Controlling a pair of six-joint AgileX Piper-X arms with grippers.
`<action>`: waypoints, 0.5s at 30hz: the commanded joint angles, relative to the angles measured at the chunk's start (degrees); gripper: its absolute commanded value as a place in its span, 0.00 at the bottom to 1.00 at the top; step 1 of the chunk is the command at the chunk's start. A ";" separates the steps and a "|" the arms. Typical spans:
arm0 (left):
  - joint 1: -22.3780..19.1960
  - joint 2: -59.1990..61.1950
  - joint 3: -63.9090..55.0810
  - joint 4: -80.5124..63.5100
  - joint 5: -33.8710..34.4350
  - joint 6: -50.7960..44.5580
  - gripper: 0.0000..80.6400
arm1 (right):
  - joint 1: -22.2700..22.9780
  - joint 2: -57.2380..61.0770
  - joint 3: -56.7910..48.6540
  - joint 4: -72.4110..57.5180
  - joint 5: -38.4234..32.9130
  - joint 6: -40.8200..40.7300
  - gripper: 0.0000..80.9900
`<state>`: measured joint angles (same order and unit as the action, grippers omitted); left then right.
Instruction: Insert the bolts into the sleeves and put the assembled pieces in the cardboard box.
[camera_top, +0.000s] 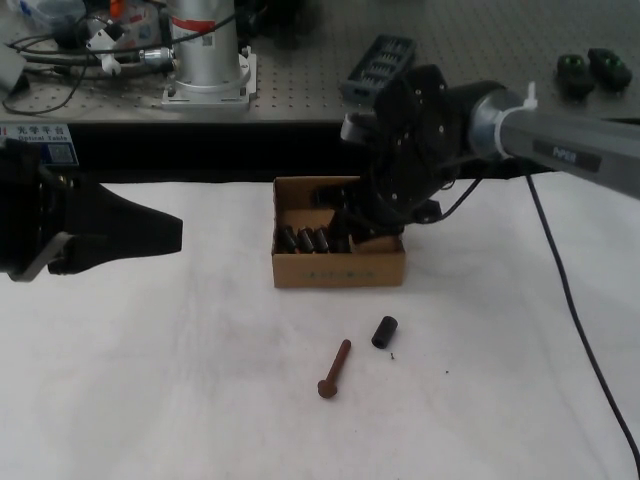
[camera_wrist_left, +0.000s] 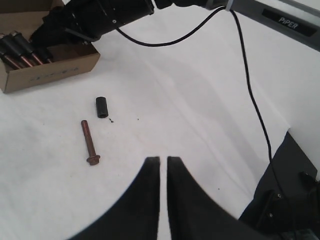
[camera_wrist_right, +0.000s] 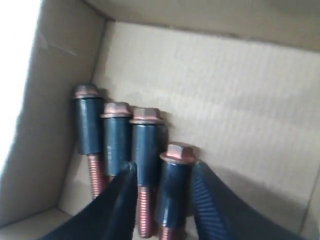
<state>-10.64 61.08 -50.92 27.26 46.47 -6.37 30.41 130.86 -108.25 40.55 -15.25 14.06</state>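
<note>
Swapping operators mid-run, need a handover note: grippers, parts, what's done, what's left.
Left gripper: shut, empty, held over the bench, away from the parts.
Right gripper: open, down inside the cardboard box, straddling the fourth assembled piece.
Done: four assembled pieces lie side by side in the box.
Left: one loose bolt and one loose sleeve lie apart on the bench in front of the box. They need to be joined and boxed.
</note>
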 joint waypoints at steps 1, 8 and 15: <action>0.13 -0.58 -0.26 0.24 0.06 0.97 0.05 | -0.26 -4.58 -0.77 0.47 -0.34 -2.57 0.35; 0.13 -0.58 -0.26 0.22 0.06 1.33 0.05 | -0.26 -14.48 -0.77 15.67 4.62 -17.93 0.35; 0.13 -0.58 -0.26 0.22 0.06 1.33 0.05 | -0.26 -22.75 4.90 24.25 5.25 -40.35 0.35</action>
<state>-10.64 61.08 -50.92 27.26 46.47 -6.22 30.41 110.76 -105.23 62.84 -9.71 -17.67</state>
